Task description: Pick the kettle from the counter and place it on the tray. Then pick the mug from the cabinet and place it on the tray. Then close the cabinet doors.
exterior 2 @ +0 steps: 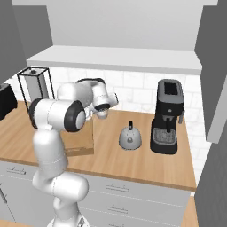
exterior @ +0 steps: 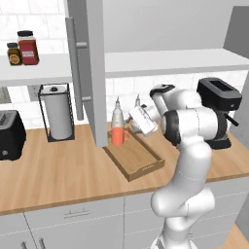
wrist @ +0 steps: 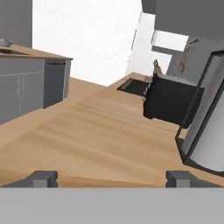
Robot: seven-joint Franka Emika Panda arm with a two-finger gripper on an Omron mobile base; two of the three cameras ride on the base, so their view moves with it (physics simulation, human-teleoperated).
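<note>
The orange-red mug (exterior: 118, 136) stands upright at the far end of the brown wooden tray (exterior: 138, 163) on the counter (exterior: 58, 170). My gripper (exterior: 133, 124) hovers just right of and above the mug, and its dark fingertips (wrist: 41, 177) stand wide apart in the hand view, open and holding nothing. The silver kettle (exterior 2: 130, 137) sits on the counter (exterior 2: 146, 164) to the right of the tray (exterior 2: 80, 144), beside the coffee machine. Both cabinet doors are swung open: one (exterior: 95, 73) hangs over the tray's far end, the other (exterior 2: 217, 88) stands at the right. The cabinet's white shelf (exterior: 170, 61) is bare.
Two slim bottles (exterior: 116, 114) stand behind the tray. A paper towel holder (exterior: 56, 114) and a black toaster (exterior: 9, 133) are to the left, and a black coffee machine (exterior: 219, 112) is to the right. Two lidded jars (exterior: 23, 48) sit on the upper left shelf.
</note>
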